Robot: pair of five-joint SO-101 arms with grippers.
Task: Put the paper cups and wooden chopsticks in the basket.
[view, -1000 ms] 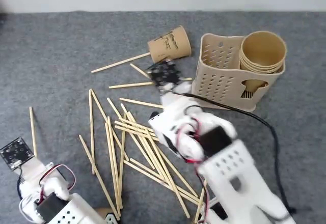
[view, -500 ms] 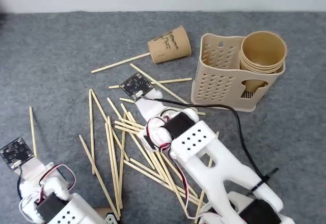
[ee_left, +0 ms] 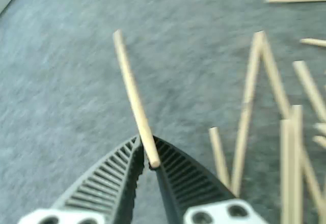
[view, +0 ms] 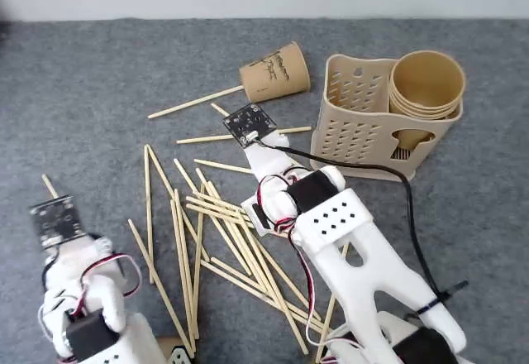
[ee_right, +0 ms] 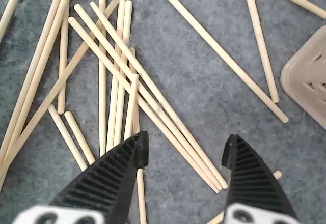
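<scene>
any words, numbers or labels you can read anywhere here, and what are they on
Dark print on the side of the paper cup lying on its side: too small and blurred to read.
Basket, stacked cups, chopsticks: no text visible.

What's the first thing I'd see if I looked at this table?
Probably the messy heap of wooden chopsticks spread over the middle of the grey table. Next, the tan basket at the far right with paper cups stacked inside, and one paper cup lying on its side nearby. The left gripper pinches a single chopstick.
</scene>
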